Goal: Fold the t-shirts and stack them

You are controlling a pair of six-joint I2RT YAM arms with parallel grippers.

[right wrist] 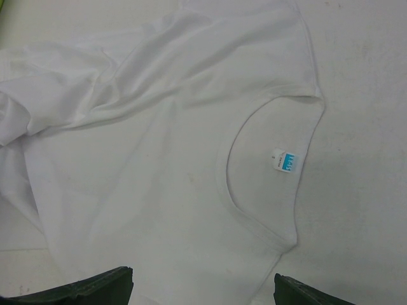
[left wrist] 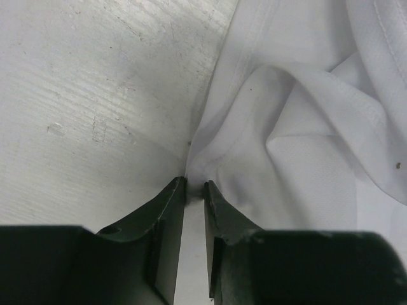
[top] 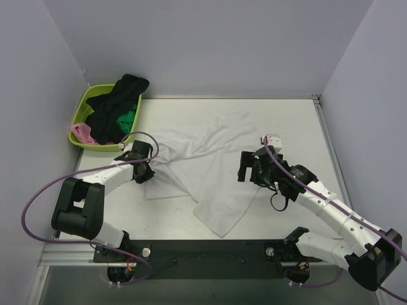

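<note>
At edge of white t-shirt [top: 210, 159], left tool [left wrist: 194, 184] barely apart, grip unclear; right tool [right wrist: 202, 283] wide, empty.

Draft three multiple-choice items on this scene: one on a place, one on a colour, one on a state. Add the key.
1. Where does the lime green basket stand?
A. at the far left corner of the table
B. between the arms' bases
C. at the near right corner

2. What colour is the t-shirt spread on the table?
A. black
B. pink
C. white

3. How is the right gripper?
A. shut on a sleeve
B. open, holding nothing
C. shut on the basket

Key: 1 A, the top view shows it at the far left; 2 C, the spread cloth is plain white; 3 B, its wrist view shows the fingers wide apart above the shirt's neckline.
</note>
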